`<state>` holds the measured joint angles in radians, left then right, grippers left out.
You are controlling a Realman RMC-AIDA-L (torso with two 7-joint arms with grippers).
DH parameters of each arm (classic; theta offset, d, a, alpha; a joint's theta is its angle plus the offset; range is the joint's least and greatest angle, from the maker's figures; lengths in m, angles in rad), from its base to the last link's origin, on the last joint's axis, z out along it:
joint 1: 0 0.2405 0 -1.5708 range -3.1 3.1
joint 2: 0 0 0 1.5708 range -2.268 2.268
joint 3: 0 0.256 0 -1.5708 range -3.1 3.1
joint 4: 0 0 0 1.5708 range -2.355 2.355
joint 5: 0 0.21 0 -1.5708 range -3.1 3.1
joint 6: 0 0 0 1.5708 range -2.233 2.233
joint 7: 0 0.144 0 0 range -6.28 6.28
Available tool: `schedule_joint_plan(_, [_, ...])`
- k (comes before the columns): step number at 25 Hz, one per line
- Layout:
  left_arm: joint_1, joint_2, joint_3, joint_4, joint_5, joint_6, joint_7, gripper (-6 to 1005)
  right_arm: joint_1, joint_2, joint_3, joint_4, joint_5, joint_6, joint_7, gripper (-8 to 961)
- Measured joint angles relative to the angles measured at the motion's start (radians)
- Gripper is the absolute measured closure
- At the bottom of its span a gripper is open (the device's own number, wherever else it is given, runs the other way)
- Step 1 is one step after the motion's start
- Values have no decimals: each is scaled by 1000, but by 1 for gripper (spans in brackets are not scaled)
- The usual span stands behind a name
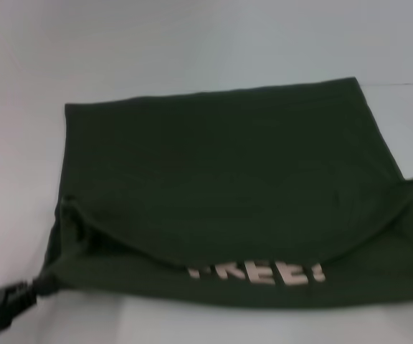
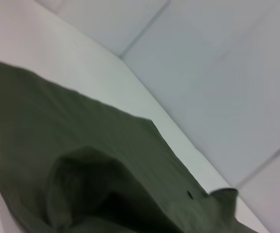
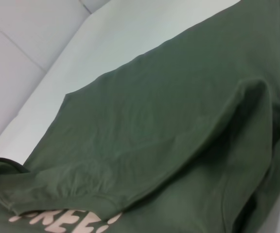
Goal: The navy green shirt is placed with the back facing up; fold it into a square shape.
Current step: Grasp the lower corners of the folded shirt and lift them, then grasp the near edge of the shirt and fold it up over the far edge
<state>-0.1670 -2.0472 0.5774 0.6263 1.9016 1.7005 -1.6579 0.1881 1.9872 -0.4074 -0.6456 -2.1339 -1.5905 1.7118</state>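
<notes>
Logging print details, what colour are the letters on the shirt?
Pale cream letters on the dark olive shirt, clearest in the head view.

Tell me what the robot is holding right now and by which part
The left gripper grips the navy green shirt at its near left corner. The right gripper is out of view, so whether it holds the near right corner cannot be told.

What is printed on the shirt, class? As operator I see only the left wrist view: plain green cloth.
Observer: Pale letters, ending "REE!", peek out under a folded flap of the navy green shirt, near its front edge.
Operator: Which arm is at work?
Observer: The left gripper pinches the shirt's bunched near left corner.
Operator: And the right gripper?
Observer: It shows in no view.
</notes>
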Motion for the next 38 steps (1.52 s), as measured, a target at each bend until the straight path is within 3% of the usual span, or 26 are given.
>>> schedule_joint_plan(6, [41,-1,-25,0,79,121,7,959,-120,-2,46,-1,-16,-115,-80,913])
schedule_joint_plan(12, [55,-11,-26,-6,174,234,17,960,-154,0,120,-2,-105,-183,-120,912])
schedule_joint_plan(18, [46,-23,-20,-29,195,231,42,960,-141,-5,180,-4,-149,-209,-130,913])
schedule_joint_plan(25, [-28,11,-128,-35,193,219,32,960,-50,-8,231,-2,-145,-205,-140,913])
schedule_joint_plan(32, [-140,47,-193,-35,189,86,-36,960,92,-31,298,12,-144,-165,-124,912])
schedule_joint_plan(38, [-258,51,-200,-36,193,-87,-83,960,215,-36,294,28,-144,-24,-67,912])
